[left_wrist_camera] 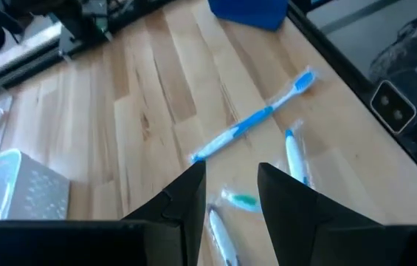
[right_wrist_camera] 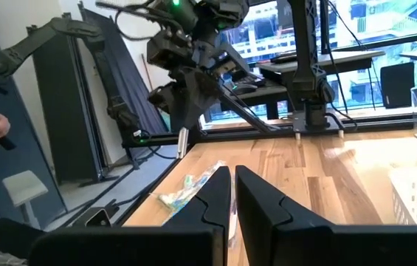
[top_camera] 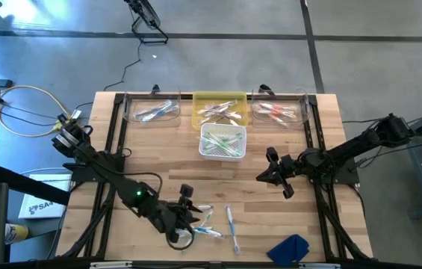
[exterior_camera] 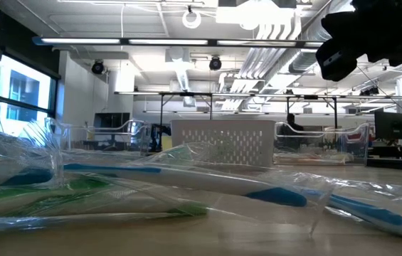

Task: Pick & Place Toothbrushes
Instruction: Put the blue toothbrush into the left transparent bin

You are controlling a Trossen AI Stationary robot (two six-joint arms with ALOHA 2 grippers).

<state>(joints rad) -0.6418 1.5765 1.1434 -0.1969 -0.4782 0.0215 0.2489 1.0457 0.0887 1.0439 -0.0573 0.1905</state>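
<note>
Nearest you, your left gripper (top_camera: pixel 190 218) hovers with fingers apart over loose toothbrushes (top_camera: pixel 222 223) at the table's (top_camera: pixel 330 134) front edge. Farther in, your right gripper (top_camera: pixel 274 173), fingers together, waits. Beyond, more toothbrushes fill four bins (top_camera: pixel 222 142).

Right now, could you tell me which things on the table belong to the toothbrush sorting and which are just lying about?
Part of the job:
- loose toothbrushes near the front edge
- white basket with green brushes
- yellow bin
- two clear bins
- left gripper, open above the loose brushes

Lying about:
- blue cloth
- right gripper, shut, waiting mid-table
</note>
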